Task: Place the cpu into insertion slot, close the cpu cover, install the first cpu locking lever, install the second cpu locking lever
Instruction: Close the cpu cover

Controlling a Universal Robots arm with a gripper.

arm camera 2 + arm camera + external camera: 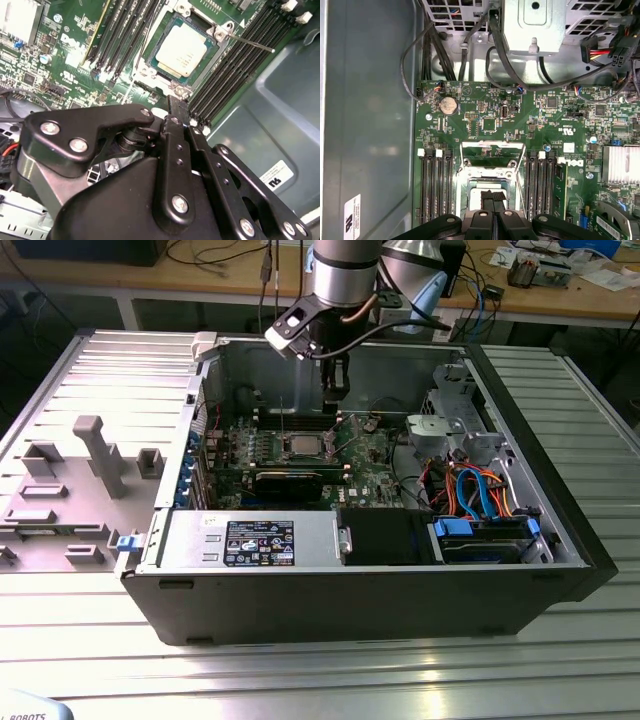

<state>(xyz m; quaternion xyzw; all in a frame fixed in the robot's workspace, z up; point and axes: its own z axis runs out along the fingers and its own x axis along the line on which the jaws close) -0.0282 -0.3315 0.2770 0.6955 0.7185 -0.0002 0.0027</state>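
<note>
Closest in the second wrist view is the black linkage of the gripper [175, 101], its two slim fingers pressed flat together with nothing between them. The tips point at the near corner of the insertion slot [145, 70] and, by the exterior view, hang above it rather than touching. The cpu [182, 47] lies just beyond the tips, flat in the slot with its silver-grey top up, so that step looks done. In the first wrist view the cpu cover [492, 145] appears tilted up on the side of the slot away from the fingers, not yet folded down. A thin locking lever [250, 42] sticks out from a far corner of the slot, its long axis slanting across the memory slots [235, 60], apparently unlatched. The motherboard [75, 60] spreads around the slot.
</note>
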